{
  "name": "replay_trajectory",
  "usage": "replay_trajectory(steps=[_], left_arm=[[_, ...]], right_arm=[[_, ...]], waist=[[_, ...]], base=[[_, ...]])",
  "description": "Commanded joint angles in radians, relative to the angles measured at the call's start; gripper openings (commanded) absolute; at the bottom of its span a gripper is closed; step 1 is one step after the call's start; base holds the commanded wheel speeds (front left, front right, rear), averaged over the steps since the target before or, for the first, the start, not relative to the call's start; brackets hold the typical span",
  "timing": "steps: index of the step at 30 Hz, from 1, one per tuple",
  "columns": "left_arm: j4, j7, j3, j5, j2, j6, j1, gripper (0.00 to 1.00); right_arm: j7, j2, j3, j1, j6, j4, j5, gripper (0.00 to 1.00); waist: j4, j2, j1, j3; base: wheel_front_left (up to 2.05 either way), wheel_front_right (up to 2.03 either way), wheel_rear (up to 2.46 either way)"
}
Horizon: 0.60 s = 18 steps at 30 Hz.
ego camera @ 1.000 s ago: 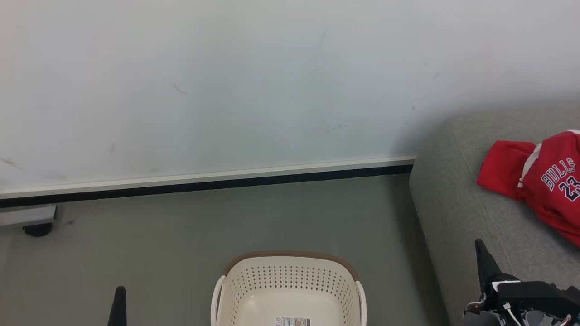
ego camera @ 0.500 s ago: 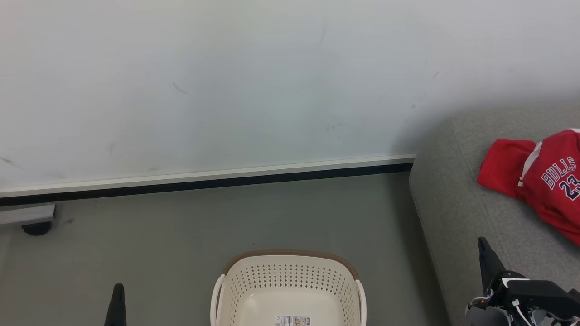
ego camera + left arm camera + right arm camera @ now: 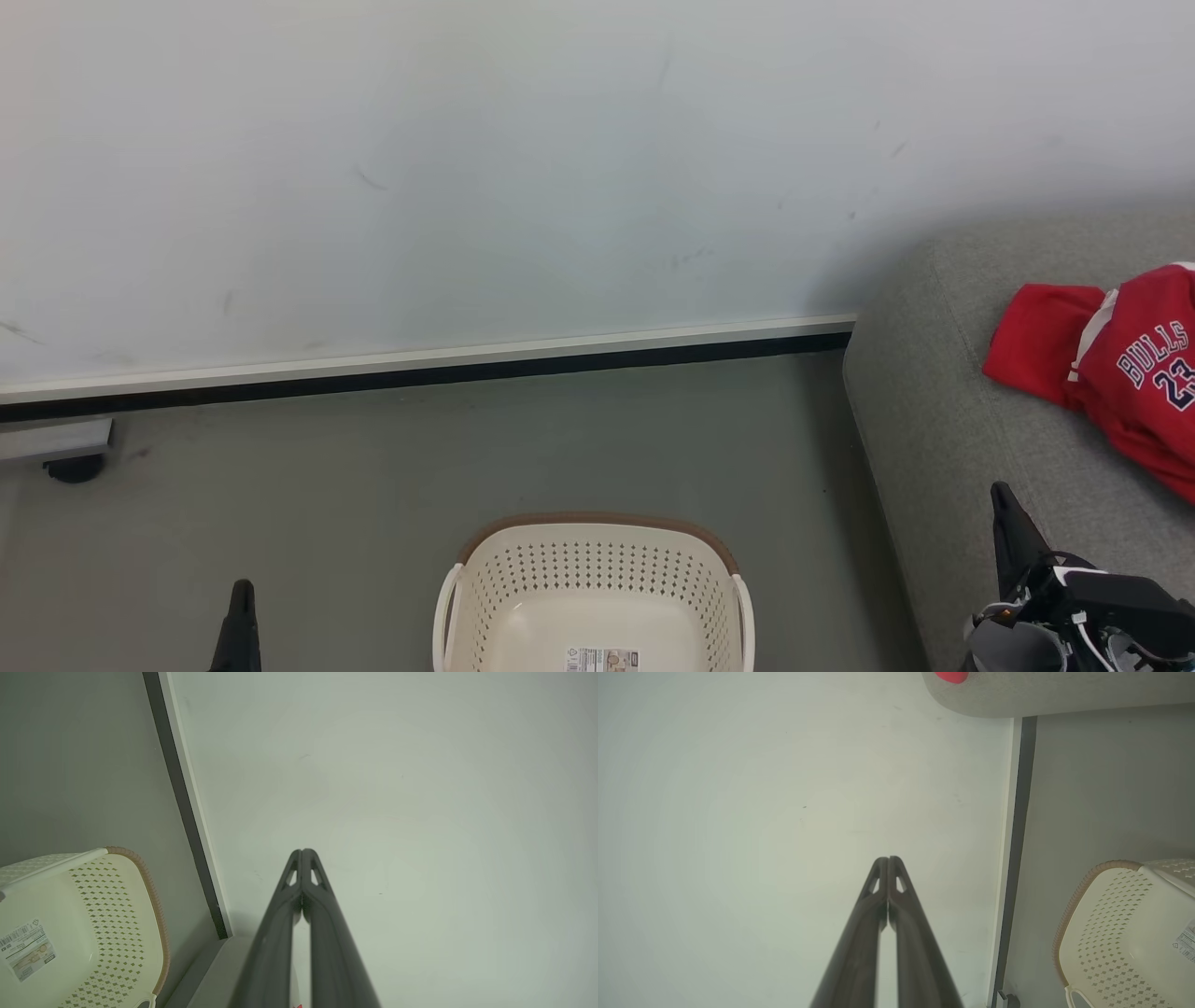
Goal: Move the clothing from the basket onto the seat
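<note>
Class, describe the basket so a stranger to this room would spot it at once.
From the pale wall, drop to the grey floor left of the grey seat. The basket stands there. It alone is cream plastic with perforated sides and a brown rim; the red clothing lies on the seat.

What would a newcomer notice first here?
The red clothing, one piece printed BULLS 23, lies on the light-grey seat at the head view's right edge. The cream basket stands on the floor at bottom centre, and the part of its inside that shows is bare but for a label sticker. The left gripper and right gripper are both shut on nothing, pointing at the white wall.
</note>
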Motion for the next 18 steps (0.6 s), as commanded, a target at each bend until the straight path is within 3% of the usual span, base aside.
replay_trajectory(steps=[1, 18], left_arm=[[0.006, 0.006, 0.003, -0.028, 0.000, -0.003, -0.012, 0.00], [0.011, 0.010, 0.004, -0.045, -0.001, -0.004, -0.014, 0.00]], right_arm=[[0.009, 0.004, -0.007, -0.010, 0.000, 0.004, 0.023, 0.00], [0.020, 0.009, -0.020, -0.015, 0.000, 0.008, 0.033, 0.00]], waist=[[0.000, -0.0001, -0.0001, 0.001], [0.000, -0.0001, -0.0001, 0.002]], base=[[0.00, 0.00, 0.00], [0.00, 0.00, 0.00]])
